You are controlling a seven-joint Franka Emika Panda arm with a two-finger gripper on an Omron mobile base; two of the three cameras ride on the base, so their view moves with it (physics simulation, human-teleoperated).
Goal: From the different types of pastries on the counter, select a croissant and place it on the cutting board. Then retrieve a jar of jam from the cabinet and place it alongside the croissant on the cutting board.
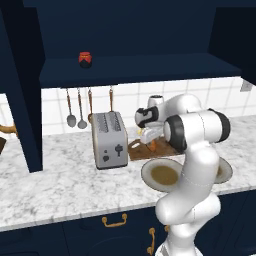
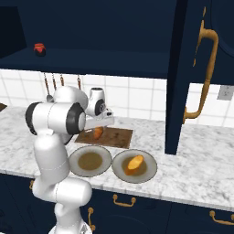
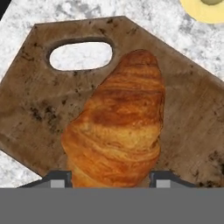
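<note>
Two-finger gripper (image 3: 112, 179) clamped on the golden-brown ridged croissant (image 3: 117, 127), held just over the dark brown wooden cutting board (image 3: 39, 109), release apparently pending; the small red jar of jam (image 1: 85, 59) sits on the navy cabinet (image 1: 140, 70) shelf, unfetched.

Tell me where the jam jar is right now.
The jar of jam sits on the cabinet shelf's left part, above the hanging utensils and toaster.
</note>
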